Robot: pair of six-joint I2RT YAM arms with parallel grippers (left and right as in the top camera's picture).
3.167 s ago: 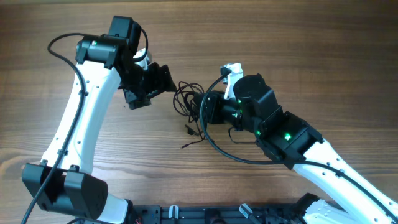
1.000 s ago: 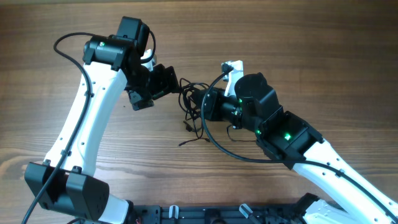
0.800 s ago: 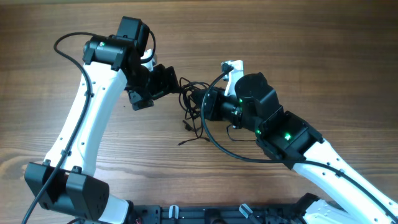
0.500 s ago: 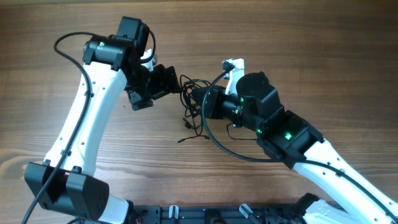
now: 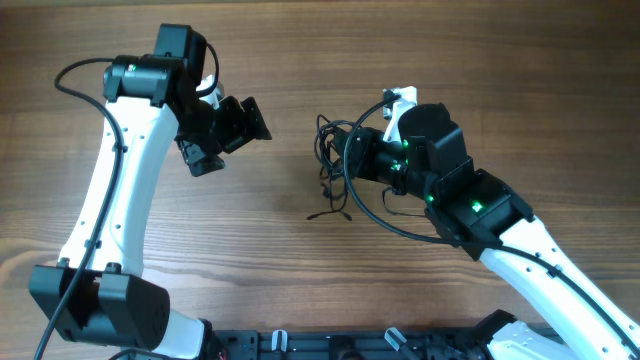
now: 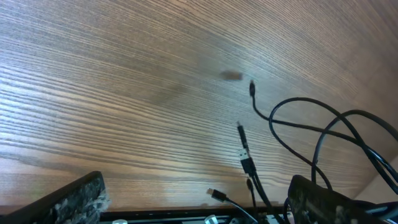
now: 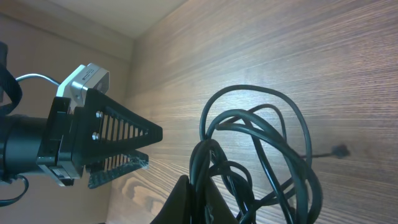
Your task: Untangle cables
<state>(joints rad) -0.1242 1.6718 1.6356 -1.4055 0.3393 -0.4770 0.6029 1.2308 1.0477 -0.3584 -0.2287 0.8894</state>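
The cables [image 5: 330,150] are a bunch of thin black cords hanging from my right gripper [image 5: 352,160], which is shut on them. Loose ends hang in the air above the wooden table [image 5: 325,212]. In the right wrist view the loops [image 7: 261,143] fan out above the closed fingers [image 7: 200,199]. My left gripper [image 5: 240,145] is open and empty, well left of the bunch. It shows in the right wrist view [image 7: 109,140]. In the left wrist view the fingers [image 6: 199,205] are spread wide, with cable loops [image 6: 323,134] and small plug ends [image 6: 244,152] ahead to the right.
The wooden table [image 5: 500,70] runs all round. A thicker black robot cable [image 5: 385,225] loops in the air along the right arm. The black base rail [image 5: 330,345] lies along the front edge.
My left gripper has pulled back to the left, away from the bunch. My right gripper has moved right and slightly up with the cables in it; the loose ends have moved right.
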